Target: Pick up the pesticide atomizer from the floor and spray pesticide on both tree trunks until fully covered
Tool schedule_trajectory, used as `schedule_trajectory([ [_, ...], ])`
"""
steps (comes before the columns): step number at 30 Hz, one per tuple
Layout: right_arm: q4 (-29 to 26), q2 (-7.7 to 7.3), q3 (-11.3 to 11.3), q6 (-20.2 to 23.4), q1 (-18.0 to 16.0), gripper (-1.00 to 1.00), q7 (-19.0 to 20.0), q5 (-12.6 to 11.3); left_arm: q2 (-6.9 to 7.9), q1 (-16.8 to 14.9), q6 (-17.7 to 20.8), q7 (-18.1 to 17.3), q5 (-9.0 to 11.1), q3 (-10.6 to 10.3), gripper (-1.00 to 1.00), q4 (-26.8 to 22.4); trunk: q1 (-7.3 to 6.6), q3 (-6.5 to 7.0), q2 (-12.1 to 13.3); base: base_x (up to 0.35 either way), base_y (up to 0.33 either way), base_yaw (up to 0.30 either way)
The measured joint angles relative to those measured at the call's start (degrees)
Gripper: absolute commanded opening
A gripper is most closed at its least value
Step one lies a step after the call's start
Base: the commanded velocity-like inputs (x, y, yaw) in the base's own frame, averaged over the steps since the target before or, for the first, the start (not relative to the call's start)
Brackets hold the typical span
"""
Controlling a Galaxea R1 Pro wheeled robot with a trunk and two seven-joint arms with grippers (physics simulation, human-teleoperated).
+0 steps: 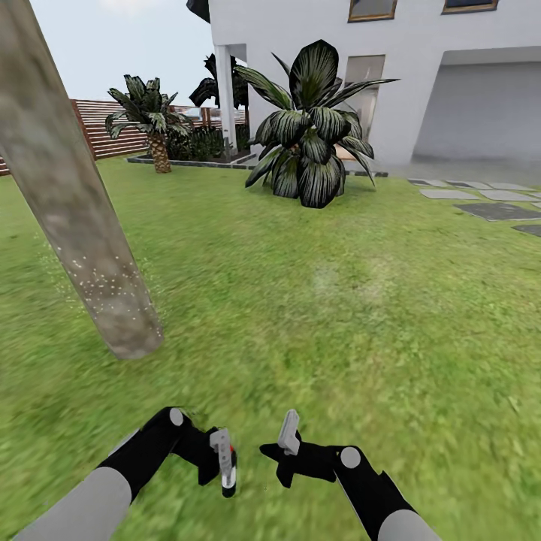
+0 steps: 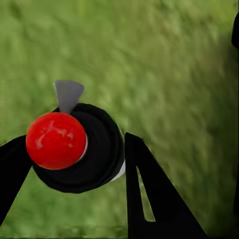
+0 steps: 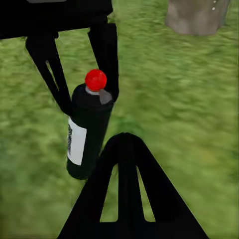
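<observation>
Nearest to the robot, at about six o'clock in the head view, both arms are reaching forward low over the grass floor (image 1: pixel 361 315). The left gripper (image 1: pixel 225 469) is clamping the pesticide atomizer (image 1: pixel 228 475), a black bottle with a white label, a round red cap and a small grey nozzle. In the left wrist view the left gripper (image 2: pixel 72 167) is showing its black fingers (image 2: pixel 149 194) pressing against both sides of the bottle (image 2: pixel 94 149), whose red cap is facing the camera. The right wrist view is showing the same bottle (image 3: pixel 85 132) hanging upright between the left gripper's (image 3: pixel 87 97) two fingers, above the grass.

The right gripper (image 1: pixel 289 443) is hovering just beside it at about five o'clock, holding nothing; a grey part mounted on it is pointing upward in the head view. In its own wrist view the right gripper (image 3: pixel 124 164) is showing both black fingers pressed together into a triangle, so its jaws are shut.

Farther out, at about ten o'clock, a thick mottled tree trunk (image 1: pixel 71 203) is rising from the grass, leaning in the picture, with pale specks dotting its lower part. The right wrist view is catching its base (image 3: pixel 196 17) too.

Beyond, at twelve o'clock, a large dark-leaved shrub (image 1: pixel 312 128) is standing before a white house (image 1: pixel 421 75). At eleven o'clock, a short palm (image 1: pixel 154 124) is growing near the brown slatted fence (image 1: pixel 105 124). Grey paving stones (image 1: pixel 488 203) are lying at two o'clock.
</observation>
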Motion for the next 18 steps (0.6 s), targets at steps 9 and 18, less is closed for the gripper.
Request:
schedule_trajectory([
  [9,0.2,-0.12,0.0,-0.1,0.0,-1.0,0.0,0.1,12.88,0.3,-0.4,0.0,0.0,0.0,-1.0,1.4,0.0,0.0,0.0,0.0,0.0,0.0],
  [18,1.4,-1.33,-0.4,0.0,0.1,1.0,-2.8,0.3,16.97,0.5,-0.1,6.1,-1.0,0.2,-1.0,5.9,0.0,0.0,0.0,0.0,0.0,0.0],
])
